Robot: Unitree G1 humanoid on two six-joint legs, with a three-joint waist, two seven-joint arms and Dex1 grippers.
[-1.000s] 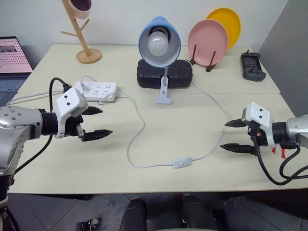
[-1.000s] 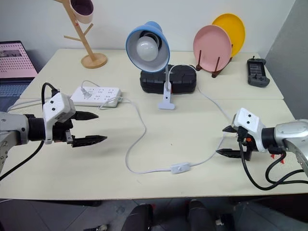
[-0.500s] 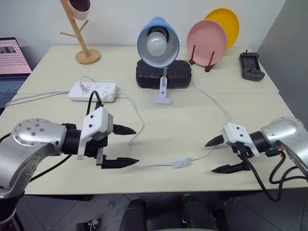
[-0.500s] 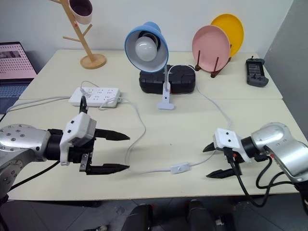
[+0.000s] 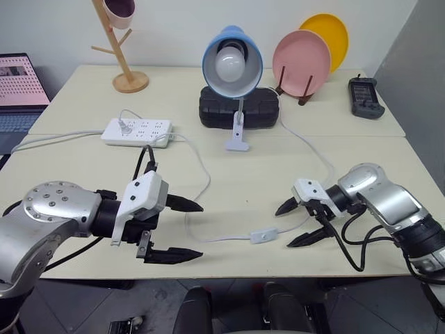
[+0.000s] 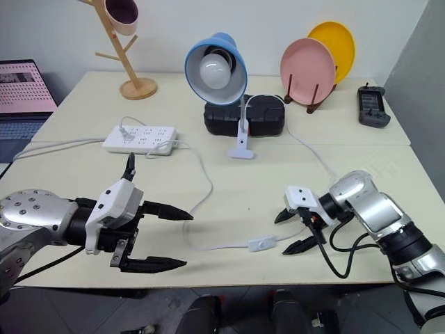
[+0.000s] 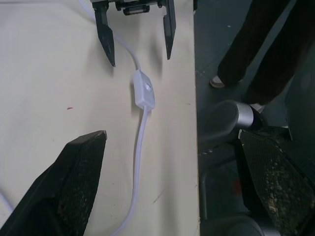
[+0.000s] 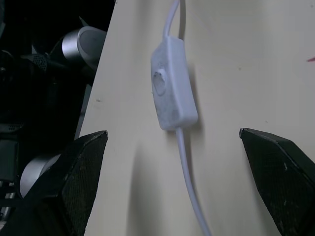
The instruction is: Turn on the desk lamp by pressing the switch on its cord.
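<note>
Now, head views: both arms have swung inward over the last second. The right gripper (image 5: 295,224) has come from the table's right edge to just right of the switch (image 5: 263,236), jaws wide and straddling the cord (image 5: 314,154), tips low to the table. The left gripper (image 5: 186,231) has moved from near the power strip (image 5: 137,131) to the near-left, jaws wide, empty, well short of the switch. The switch has not moved; it lies near the table's (image 5: 243,181) near edge, centre-right. The lamp (image 5: 232,66) stands at far centre, bulb unlit, so the task is not yet done.

Left wrist view: the switch (image 7: 143,91) lies between the two grippers, rocker face up. The right gripper (image 7: 137,42) shows beyond it, jaws wide, the cord (image 7: 139,147) running between its fingers. A person's trousers and shoe show off the table's near edge.

Right wrist view: the switch (image 8: 171,83) sits straight ahead between the spread fingers (image 8: 81,172), not touched. The rocker button faces up and looks reachable.

Reading: the approach looks nearly finished and the right gripper seems best placed. Next step is probably to bring one fingertip down on the rocker, or pinch it shut. Risk: the light switch may slide along the table instead of clicking.
</note>
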